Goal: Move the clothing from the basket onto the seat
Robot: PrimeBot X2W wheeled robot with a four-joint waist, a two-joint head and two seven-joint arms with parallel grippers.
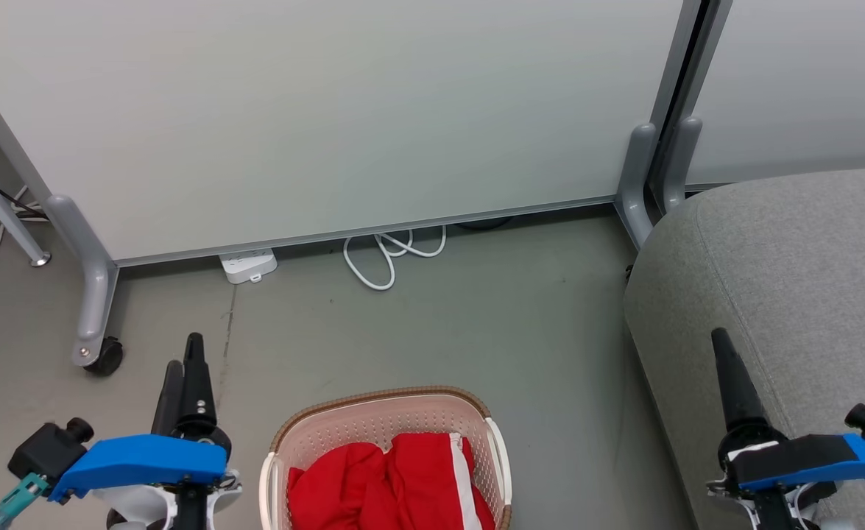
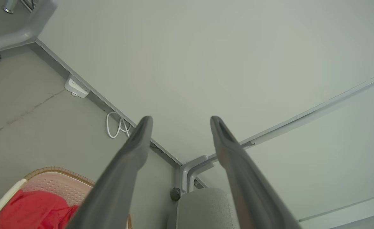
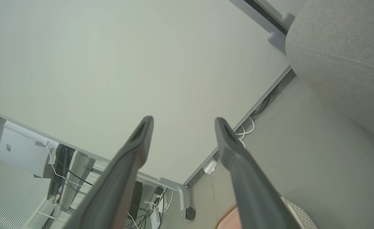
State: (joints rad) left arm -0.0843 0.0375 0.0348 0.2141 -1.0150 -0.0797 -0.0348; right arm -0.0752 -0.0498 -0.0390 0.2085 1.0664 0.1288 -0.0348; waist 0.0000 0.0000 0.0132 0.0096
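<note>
The basket point(image 1: 380, 401) sits on the floor point(image 1: 476, 324) straight ahead of the robot and between its two arms, which puts the load within reach of either one. The clothing point(image 1: 395, 482) lies heaped inside it, red folds with a white band down the right side; I cannot tell from the heap whether it is one garment or more. The seat point(image 1: 793, 280) stands to the robot's right, near the basket but apart from it with a strip of bare floor between, so the transfer looks like a lift and a swing to the right rather than a drive. Nothing red lies on the seat, so I judge the task to be at its start. The left gripper point(image 2: 179, 122) hangs above the floor just left of the basket, its fingers point(image 2: 136, 149) released, spread apart with nothing between them and pointing at the pale partition panel point(image 1: 329, 110). In its wrist view the basket corner and a bit of red cloth sit low and to the side, so it is not yet aimed at the load. The right gripper point(image 3: 182, 122) is likewise spread and empty, poised over the seat's near edge. Both arms look parked in a ready stance, clear of the basket rim. The power strip point(image 1: 248, 265) and white cable point(image 1: 388, 258) at the panel's foot lie well apart from any likely path.
</note>
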